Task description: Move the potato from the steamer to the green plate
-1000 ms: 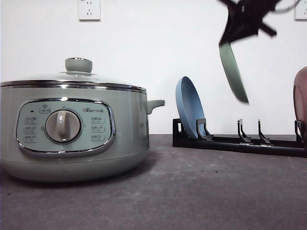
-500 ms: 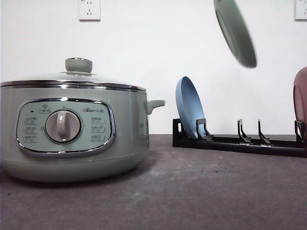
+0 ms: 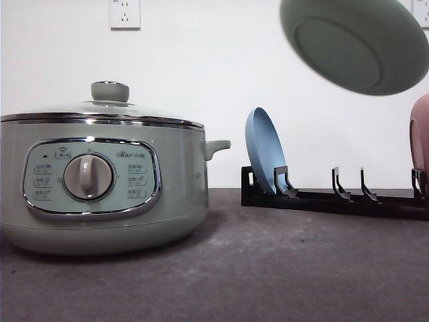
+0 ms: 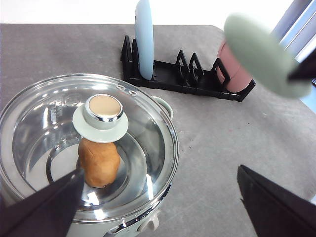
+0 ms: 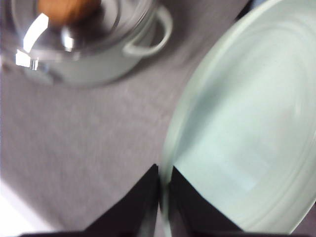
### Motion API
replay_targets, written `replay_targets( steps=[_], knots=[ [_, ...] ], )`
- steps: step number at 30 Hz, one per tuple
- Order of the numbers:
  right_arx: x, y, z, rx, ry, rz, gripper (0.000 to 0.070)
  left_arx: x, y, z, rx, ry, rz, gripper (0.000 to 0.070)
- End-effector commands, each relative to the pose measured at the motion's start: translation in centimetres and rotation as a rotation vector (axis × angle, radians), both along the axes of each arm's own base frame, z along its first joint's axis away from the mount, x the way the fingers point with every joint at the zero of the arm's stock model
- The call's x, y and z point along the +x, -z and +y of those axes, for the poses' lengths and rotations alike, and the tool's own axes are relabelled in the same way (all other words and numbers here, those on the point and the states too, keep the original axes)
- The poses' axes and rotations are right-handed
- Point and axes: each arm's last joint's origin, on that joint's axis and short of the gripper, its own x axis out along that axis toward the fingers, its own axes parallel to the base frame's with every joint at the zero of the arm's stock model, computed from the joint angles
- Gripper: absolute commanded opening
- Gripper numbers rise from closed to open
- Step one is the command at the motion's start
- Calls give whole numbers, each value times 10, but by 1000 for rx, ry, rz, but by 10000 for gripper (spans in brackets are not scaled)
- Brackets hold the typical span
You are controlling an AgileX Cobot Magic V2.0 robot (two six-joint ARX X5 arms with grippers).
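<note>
Progress is early: the lumpy orange-brown potato (image 4: 99,162) sits inside the large pale sage-green steamer (image 3: 100,188), seen through its glass lid (image 4: 49,138), which is closed with the green knob (image 4: 102,116) on top. The steamer stands toward the left edge of the dark grey worktop (image 3: 281,268). The wide, shallow, pale mint-green plate (image 3: 355,43) is in the air above the right half of the worktop, tilted so its underside faces the front camera, well apart from the steamer. In the right wrist view the right gripper (image 5: 162,190) has its two dark fingers pinched close together on the plate's rim, so it is holding the plate by its edge; that picture is blurred, which suggests the arm is moving. The left gripper (image 4: 158,197) hangs above the steamer with its dark fingers spread wide, holding nothing. Near the far edge of the worktop a black slotted rack (image 3: 335,198) holds a blue plate (image 3: 263,157) upright at its left end and a pink dish (image 3: 421,134) at its right end, with bare slots between them. As I judge it, the plate has yet to be set flat on the worktop, the lid must come off, and the potato must be lifted out and placed on the plate; none of the transfer itself is done.
</note>
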Motion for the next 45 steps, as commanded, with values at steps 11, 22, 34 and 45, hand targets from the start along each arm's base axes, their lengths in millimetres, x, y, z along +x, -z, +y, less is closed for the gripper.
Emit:
replay_targets(
  steps=[11,22,34,45],
  knots=[
    [-34,94,50,-219,-140,103,4,-1,-8,0,3,8,-36,634],
    [-58,155,67,-272,-211,117,4,-1,-8,0,3,7,-36,634],
    [-63,200,86,-384,-246,197,4,-1,-8,0,3,8,-35,634],
    [-61,232,88,-431,-230,227,12,-1,-8,0,3,8,-35,634]
  ],
)
